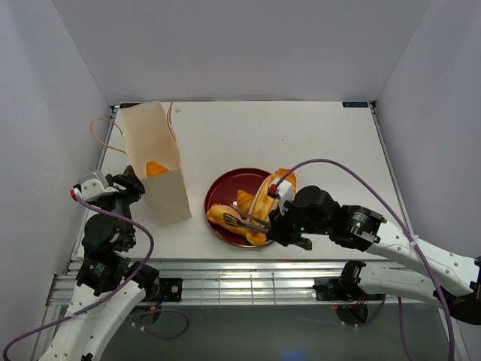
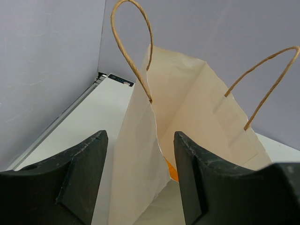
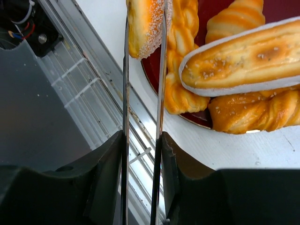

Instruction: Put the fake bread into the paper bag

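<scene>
The paper bag [image 1: 160, 169] stands at the table's left, mouth up, with one orange bread piece [image 1: 155, 168] inside. My left gripper [image 1: 126, 186] is open, its fingers outside the bag by its near-left corner, with slim gaps showing. Several fake breads [image 1: 264, 197] lie on the dark red plate [image 1: 219, 189]. My right gripper [image 3: 143, 136] is shut on thin metal tongs [image 3: 125, 93]. The tongs' blades pinch a sesame-dusted roll [image 3: 144, 26] at the plate's near-left edge. A cream-edged loaf [image 3: 243, 58] and a braid [image 3: 178, 56] lie beside it.
The bag's tan string handles [image 2: 133, 51] arch above its mouth. The table's near edge and metal rails [image 3: 93, 84] run just below the tongs. White walls enclose the table on three sides.
</scene>
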`<state>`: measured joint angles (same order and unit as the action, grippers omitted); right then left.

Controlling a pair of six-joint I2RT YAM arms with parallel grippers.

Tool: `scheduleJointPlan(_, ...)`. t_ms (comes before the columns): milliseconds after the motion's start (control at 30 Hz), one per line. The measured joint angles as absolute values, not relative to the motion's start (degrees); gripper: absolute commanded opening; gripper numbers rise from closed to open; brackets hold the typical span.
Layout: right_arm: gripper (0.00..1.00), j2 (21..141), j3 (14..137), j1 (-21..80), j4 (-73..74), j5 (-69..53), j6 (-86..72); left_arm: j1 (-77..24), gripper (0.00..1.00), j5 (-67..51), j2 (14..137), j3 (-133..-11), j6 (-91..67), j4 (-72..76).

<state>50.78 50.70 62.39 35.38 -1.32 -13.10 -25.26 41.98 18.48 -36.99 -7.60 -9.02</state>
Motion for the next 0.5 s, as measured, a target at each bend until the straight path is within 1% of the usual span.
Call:
scheduleJointPlan(233,0.32,52.5,53.7,62.4,32.1,-1.3,-13.0,-25.3,0.69,42.0,18.5,-37.0,-7.6,-9.0)
scheduleJointPlan(500,0.32,54.9,61.9,62.4,26.7,1.0,-11.3,-25.3,0.69,42.0,18.2,-37.0,-7.6,-9.0)
